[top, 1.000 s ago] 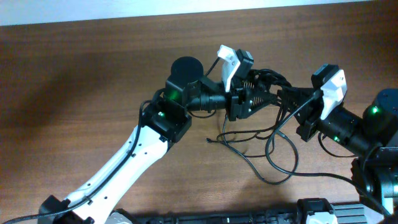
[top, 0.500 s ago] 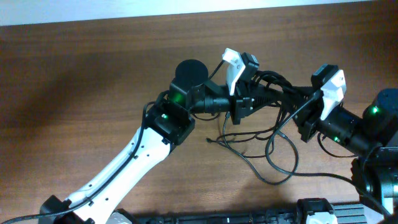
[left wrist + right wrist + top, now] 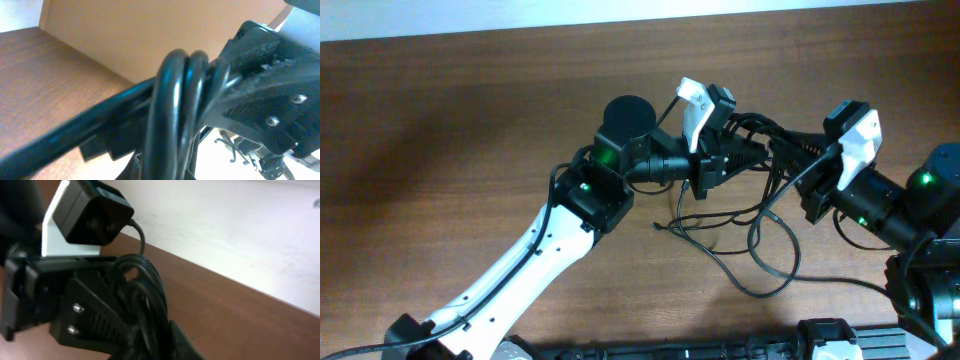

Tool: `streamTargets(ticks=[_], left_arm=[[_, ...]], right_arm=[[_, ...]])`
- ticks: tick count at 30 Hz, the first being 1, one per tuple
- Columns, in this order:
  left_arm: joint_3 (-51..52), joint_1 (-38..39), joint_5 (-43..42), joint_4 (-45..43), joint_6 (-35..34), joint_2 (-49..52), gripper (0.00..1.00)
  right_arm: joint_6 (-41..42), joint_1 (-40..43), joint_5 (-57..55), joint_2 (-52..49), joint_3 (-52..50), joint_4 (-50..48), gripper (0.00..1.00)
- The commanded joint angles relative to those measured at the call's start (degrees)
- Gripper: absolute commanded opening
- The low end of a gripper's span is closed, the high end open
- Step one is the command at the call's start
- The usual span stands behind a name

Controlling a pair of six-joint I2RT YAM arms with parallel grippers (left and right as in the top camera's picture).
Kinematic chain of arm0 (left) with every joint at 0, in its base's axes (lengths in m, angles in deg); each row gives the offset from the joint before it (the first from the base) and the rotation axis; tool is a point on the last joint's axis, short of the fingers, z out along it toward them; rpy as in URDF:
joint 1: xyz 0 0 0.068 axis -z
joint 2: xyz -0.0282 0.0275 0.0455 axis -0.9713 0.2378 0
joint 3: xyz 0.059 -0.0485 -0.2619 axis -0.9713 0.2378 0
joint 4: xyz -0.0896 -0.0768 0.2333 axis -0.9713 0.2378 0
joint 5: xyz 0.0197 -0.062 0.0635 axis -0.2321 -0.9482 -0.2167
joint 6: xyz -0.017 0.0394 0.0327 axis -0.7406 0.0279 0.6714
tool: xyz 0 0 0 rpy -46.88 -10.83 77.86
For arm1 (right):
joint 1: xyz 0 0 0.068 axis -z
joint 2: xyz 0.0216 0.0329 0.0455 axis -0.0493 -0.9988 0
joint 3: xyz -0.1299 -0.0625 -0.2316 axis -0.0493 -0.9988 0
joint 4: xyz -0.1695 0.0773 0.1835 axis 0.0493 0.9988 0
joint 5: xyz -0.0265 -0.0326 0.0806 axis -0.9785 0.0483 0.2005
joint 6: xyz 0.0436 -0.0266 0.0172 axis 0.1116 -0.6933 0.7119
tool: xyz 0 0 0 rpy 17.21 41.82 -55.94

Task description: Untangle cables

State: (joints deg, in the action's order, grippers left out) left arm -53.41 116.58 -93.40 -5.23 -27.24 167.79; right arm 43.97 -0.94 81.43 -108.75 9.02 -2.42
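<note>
Since a second ago the left gripper [image 3: 744, 153] has stayed about where it was over the desk and snapped shut, and the right gripper [image 3: 783, 150] has eased slightly toward the right edge. Now both sets of jaws are closed on the cables [image 3: 760, 235], pinching the knotted bunch between them, tip to tip and almost touching, right of the desk's middle and nearer the far edge. From that bunch, loose black loops hang down and sprawl over the wood toward the near edge, one long strand running off to the near right corner. Up close on the left wrist view, two thick coils of the cables [image 3: 175, 115] wrap right in front of the lens. On the right wrist view the same tangle [image 3: 145, 305] sits against the left gripper's black body [image 3: 75, 305].
</note>
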Motion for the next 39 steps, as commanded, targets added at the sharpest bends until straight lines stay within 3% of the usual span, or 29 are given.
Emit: streamTargets(ticks=[1, 8, 13, 16, 27, 31, 39], left_arm=[[-0.66, 0.00, 0.46, -0.20, 0.15, -0.26, 0.00], [-0.66, -1.60, 5.86, 1.27, 0.02, -0.26, 0.00], [-0.66, -6.36, 14.21, 6.97, -10.32, -0.26, 0.00], [-0.66, -8.83, 14.97, 10.08, -14.75, -0.26, 0.00], [-0.66, -9.77, 15.32, 10.32, -14.91, -0.26, 0.00], [-0.66, -9.77, 22.82, 10.29, -12.59, -0.26, 0.00], [-0.66, -9.75, 26.77, 9.92, -12.28, -0.26, 0.00]], right_arm=[[-0.57, 0.02, -1.73, 0.46, 0.15, -0.17, 0.04], [-0.57, 0.02, -1.73, 0.46, 0.15, 0.90, 0.04], [-0.55, 0.02, -1.70, 0.52, 0.15, 1.55, 0.04], [-0.55, 0.02, -1.68, 0.52, 0.13, 1.53, 0.04], [-0.55, 0.02, -1.68, 0.52, 0.15, 1.84, 0.04], [-0.57, 0.02, -1.18, 0.50, 0.13, 5.60, 0.04], [-0.59, 0.02, 1.88, 0.52, 0.15, 8.26, 0.07]])
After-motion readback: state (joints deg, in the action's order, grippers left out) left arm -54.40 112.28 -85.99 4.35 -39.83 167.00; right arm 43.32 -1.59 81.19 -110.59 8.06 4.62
